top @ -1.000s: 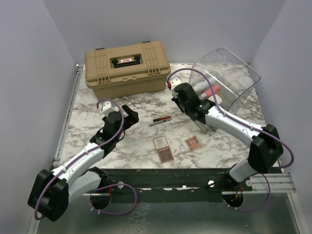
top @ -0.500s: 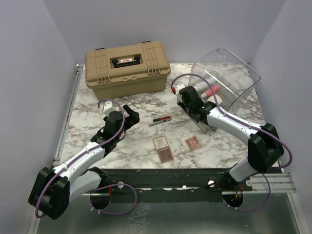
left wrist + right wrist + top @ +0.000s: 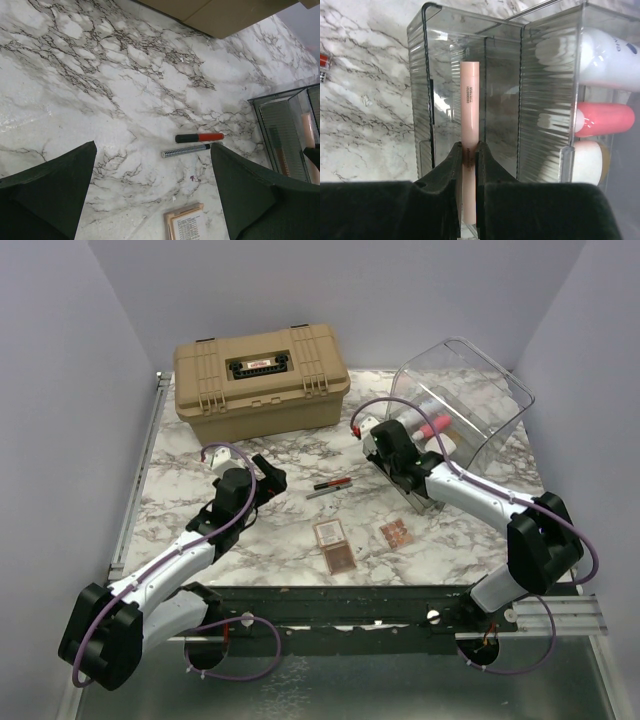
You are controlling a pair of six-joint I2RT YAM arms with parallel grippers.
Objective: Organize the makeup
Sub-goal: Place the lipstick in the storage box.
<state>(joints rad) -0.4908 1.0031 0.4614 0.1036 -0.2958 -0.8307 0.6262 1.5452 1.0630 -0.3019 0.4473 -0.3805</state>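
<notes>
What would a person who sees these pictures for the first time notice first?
The large tan hard case at the far left and the clear plastic bin at the far right stand out first. Close up, the right fingers pinch a slim peach tube at the bin's open grey drawer. Two pencils and small palettes lie loose in the middle.

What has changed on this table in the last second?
The right arm swung a little to its right, toward the clear bin; its jaws are shut on a pale pink stick at the grey drawer. It already held the stick earlier. The left arm, pencils, palettes and tan case stayed put.
</notes>
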